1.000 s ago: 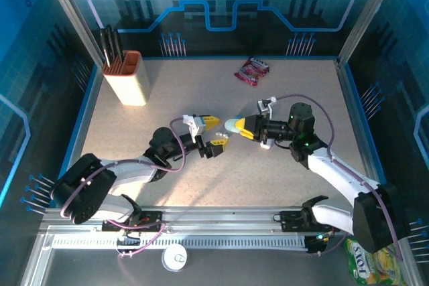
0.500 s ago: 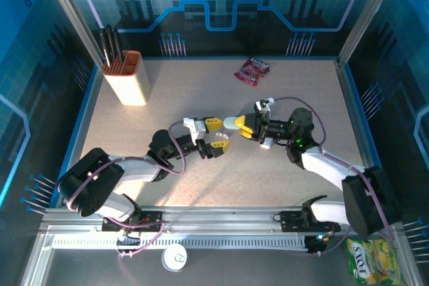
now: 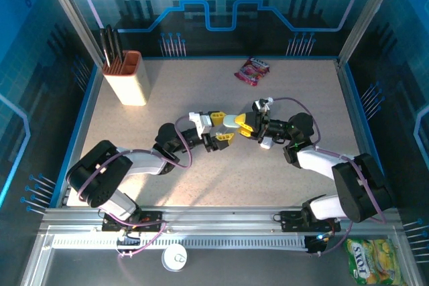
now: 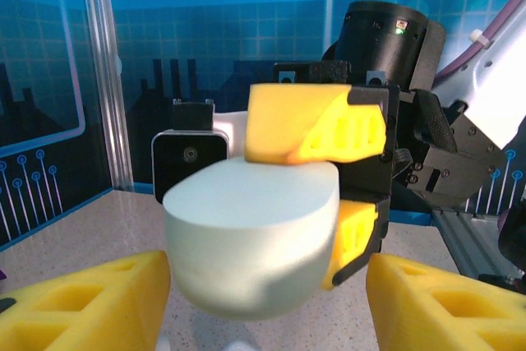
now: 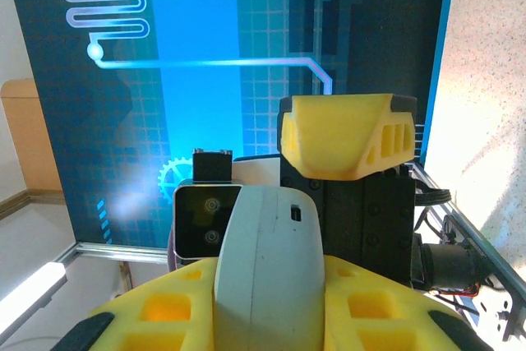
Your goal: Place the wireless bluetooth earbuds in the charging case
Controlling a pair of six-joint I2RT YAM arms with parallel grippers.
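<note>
The charging case [image 3: 232, 122] is a pale blue-white pebble, lid closed, held above the table's middle. My right gripper [image 3: 242, 125] is shut on it; in the right wrist view the case [image 5: 269, 260] stands upright between the yellow pads [image 5: 164, 310]. My left gripper [image 3: 221, 127] faces it from the left and is open, one finger on each side of the case's free end. In the left wrist view the case [image 4: 251, 240] hangs between the left fingers [image 4: 90, 302], with a gap only on its right side. The earbuds are out of view.
A tan holder [image 3: 127, 78] with dark handles stands at the back left. A red packet [image 3: 253, 70] lies at the back centre. Blue walls close in the table. A white disc [image 3: 175, 257] and a yellow-green packet [image 3: 372, 266] lie beyond the front rail.
My left gripper has moved right and up to the case, and its jaws have narrowed around it. The right arm has held the case almost still.
</note>
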